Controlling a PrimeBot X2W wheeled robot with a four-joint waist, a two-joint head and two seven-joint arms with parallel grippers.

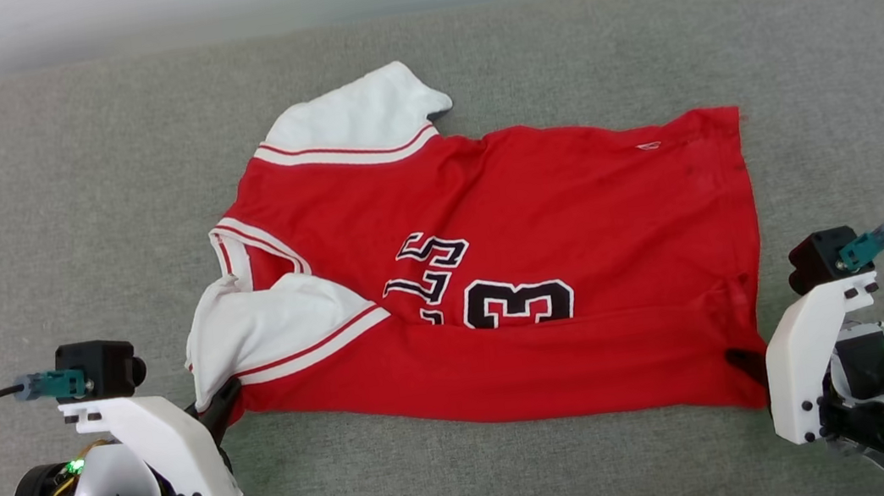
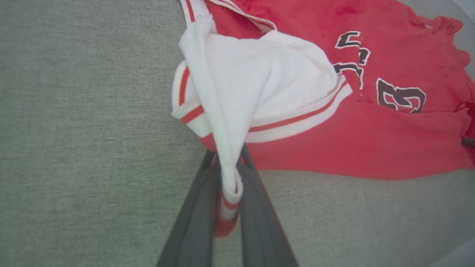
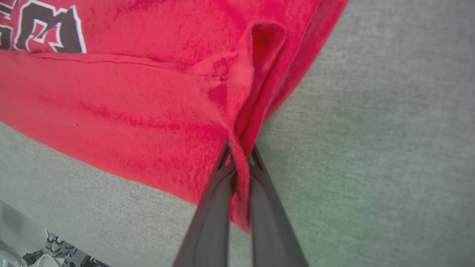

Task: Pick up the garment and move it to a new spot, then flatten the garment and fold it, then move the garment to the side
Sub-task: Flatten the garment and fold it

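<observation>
A: What could go wrong w/ the shirt (image 1: 489,216) now?
B: It's thin & slippy, and each gripper has just a little bit of cloth. If the arms pull fast, a bit can slide out, I think.
A: Which side is worse?
B: Prob. the left. The left gripper (image 1: 224,399) has the shoulder, where the white sleeve (image 1: 273,326) meets the red body. A pull there may just stretch the shoulder & leave the rest in a heap.
A: Anything else?
B: The near edge is folded over, so part of the number (image 1: 518,304) is hidden. If one arm goes higher than the other, that fold may get worse.
A: How's the left gripper?
B: Pressed nearly together, w/ the striped shoulder trim pinched between its two dark fingers (image 2: 195,222).
A: And the right gripper (image 1: 745,359)?
B: Same. It's squeezed on the red bottom corner, and a thin ridge of cloth runs between its fingers.
A: Where's the shirt?
B: Spread out, mostly flat, in the middle of the grey desk (image 1: 60,204). The front is up, the sleeves are to the robot's left & the bottom is to its right. Both pinched bits are on the near edge, low by the desk. Can't tell if they're lifted off it.
</observation>
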